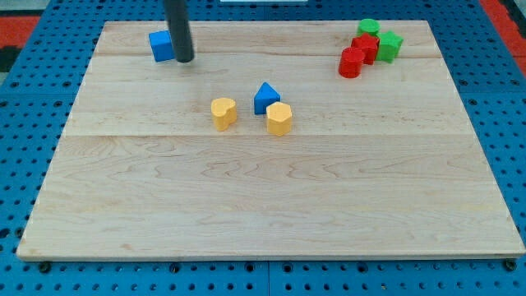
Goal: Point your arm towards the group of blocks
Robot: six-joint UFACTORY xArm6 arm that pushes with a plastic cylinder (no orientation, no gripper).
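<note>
The tip (pixel 185 60) of the jawless tool is touching the blue cube (pixel 161 46); it should be steered past toward the red and green blocks (pixel 370 45).

The wooden board (pixel 271 205) carries blocks — blue cube (pixel 160 46), blue triangle (pixel 265 97), two yellow, two red, two green.
</note>
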